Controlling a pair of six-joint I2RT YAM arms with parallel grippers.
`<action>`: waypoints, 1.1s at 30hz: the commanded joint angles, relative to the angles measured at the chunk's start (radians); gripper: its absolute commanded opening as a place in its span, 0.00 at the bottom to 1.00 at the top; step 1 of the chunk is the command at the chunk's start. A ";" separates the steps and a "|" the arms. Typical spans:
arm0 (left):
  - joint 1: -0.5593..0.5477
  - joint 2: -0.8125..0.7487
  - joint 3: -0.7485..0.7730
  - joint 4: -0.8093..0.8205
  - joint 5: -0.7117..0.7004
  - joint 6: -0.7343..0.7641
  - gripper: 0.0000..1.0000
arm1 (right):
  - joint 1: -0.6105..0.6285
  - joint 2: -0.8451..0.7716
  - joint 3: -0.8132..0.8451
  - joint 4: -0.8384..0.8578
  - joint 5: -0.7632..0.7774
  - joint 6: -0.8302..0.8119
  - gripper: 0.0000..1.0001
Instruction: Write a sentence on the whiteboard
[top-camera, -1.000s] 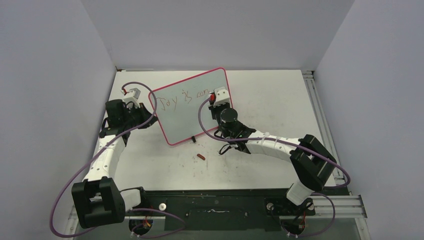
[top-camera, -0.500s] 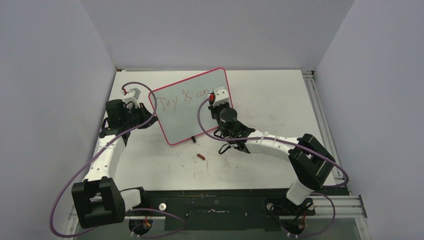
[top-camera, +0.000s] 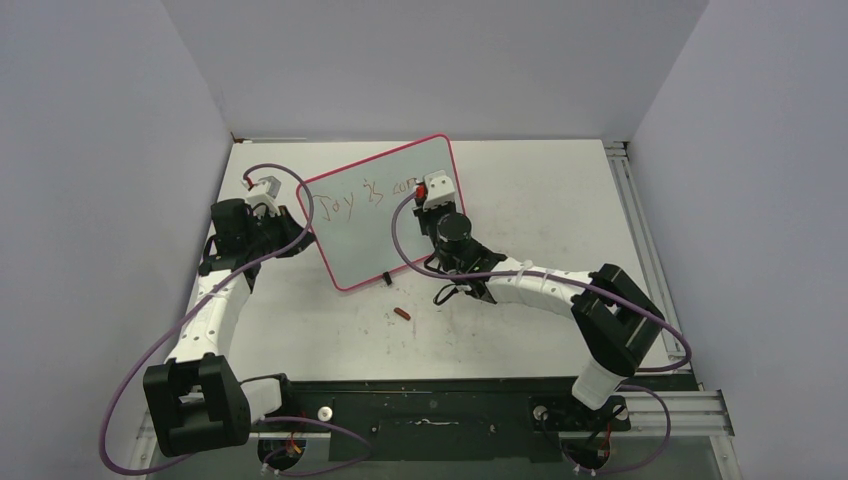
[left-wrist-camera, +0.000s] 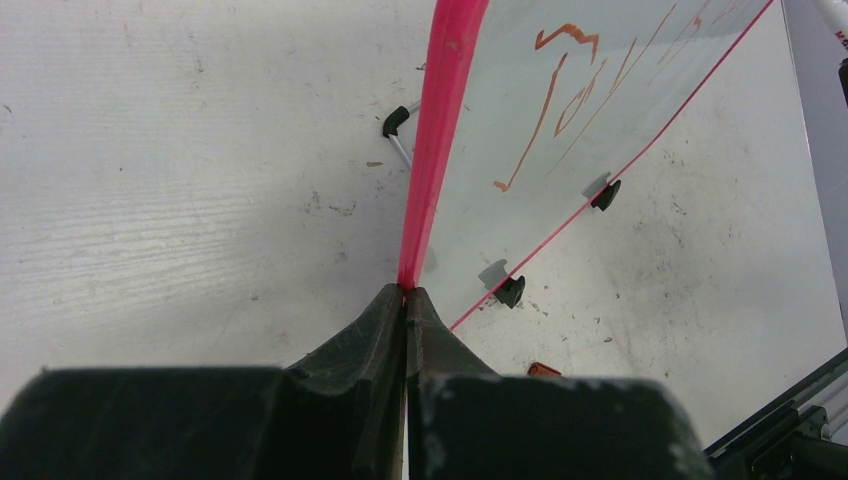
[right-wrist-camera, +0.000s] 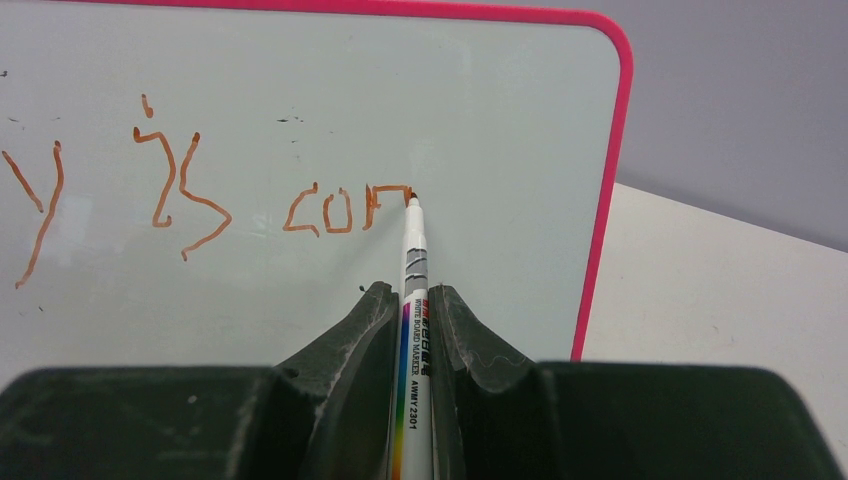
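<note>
Scuffed white worktop, closed in by plain pale walls on three sides. The whiteboard (top-camera: 365, 245) sits on the middle-left of the worktop, toward the far side, turned at an angle to the worktop's edges. Its pink frame is visible all round in the top view. In the left wrist view its lower long edge rests on small black feet (left-wrist-camera: 510, 291).

The left pincer (left-wrist-camera: 405, 298) is closed on the pink frame at the board's left edge, fingertips pressed together on the rim.

The right pincer (right-wrist-camera: 410, 320) is closed around a whiteboard marker (right-wrist-camera: 414, 250), which runs straight out between the fingers. The marker's tip touches the board face near the right end of the board.

The sentence (top-camera: 370, 193) runs along the board's upper long edge in thin orange-brown strokes. It reads "Joy is con", and a short stroke off the last letter ends right at the marker tip.

A small red piece (top-camera: 401, 315) lies on the worktop just in front of the board's near edge, apart from both arms.
</note>
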 joint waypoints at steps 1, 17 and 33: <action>-0.007 -0.021 0.031 0.031 0.021 0.007 0.00 | -0.014 0.013 0.041 0.036 0.001 -0.003 0.05; -0.007 -0.021 0.033 0.029 0.020 0.007 0.00 | -0.039 0.016 0.039 0.034 0.011 0.009 0.05; -0.006 -0.022 0.033 0.029 0.020 0.007 0.00 | 0.001 -0.064 0.000 0.071 0.020 -0.040 0.05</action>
